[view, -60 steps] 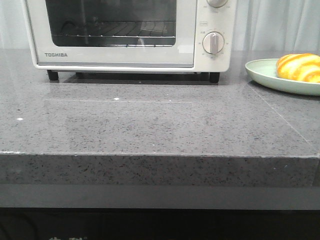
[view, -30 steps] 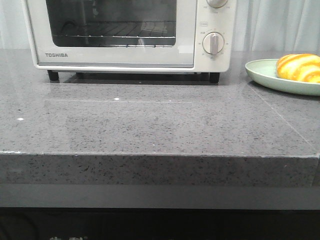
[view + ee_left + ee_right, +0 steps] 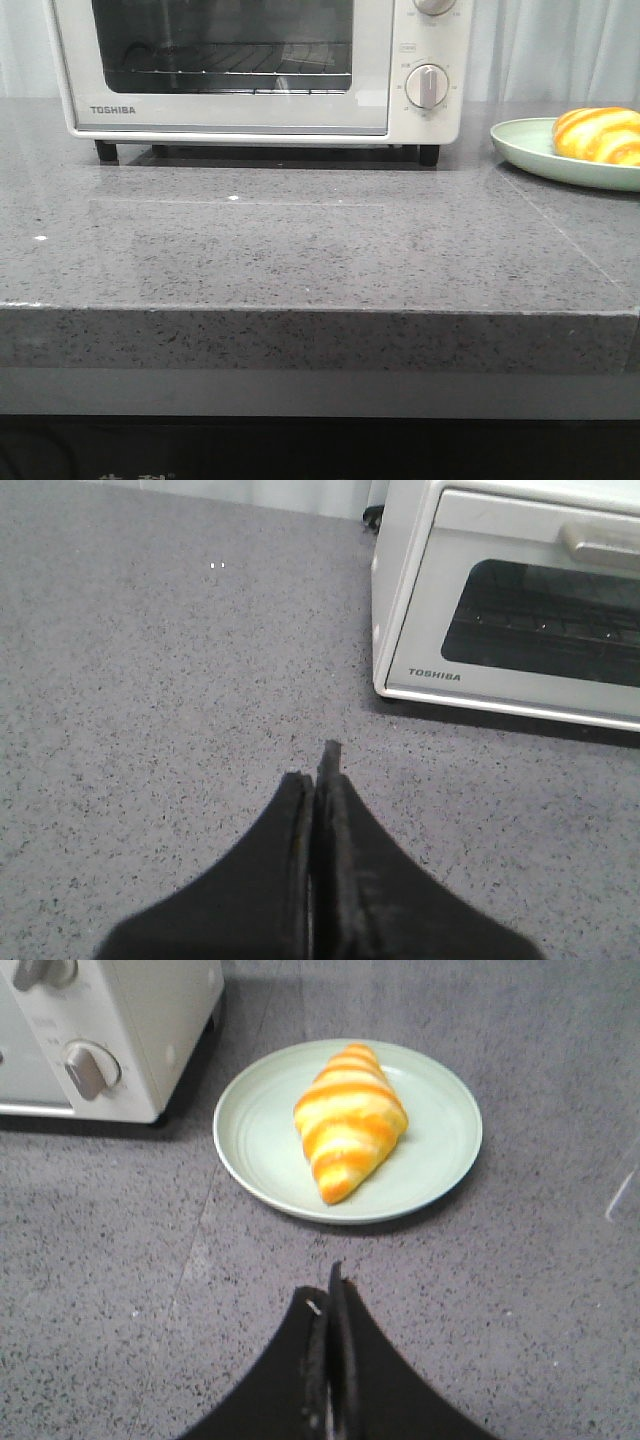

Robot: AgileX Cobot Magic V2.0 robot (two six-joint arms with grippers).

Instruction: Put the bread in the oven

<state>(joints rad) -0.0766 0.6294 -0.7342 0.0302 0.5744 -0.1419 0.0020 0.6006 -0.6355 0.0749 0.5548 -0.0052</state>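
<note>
Both claws, left (image 3: 318, 780) and right (image 3: 333, 1295), are pressed closed and empty, while the bread (image 3: 349, 1118), at the right edge of the front view on its green plate (image 3: 257, 1145), looks light, glossy, crushable; grip its broad middle gently.

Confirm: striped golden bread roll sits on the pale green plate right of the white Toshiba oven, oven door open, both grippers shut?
Not quite: the white Toshiba oven has its door closed, as the front view shows. The rest holds: the striped golden bread roll sits on the pale green plate, and the left gripper and right gripper are shut.
</note>
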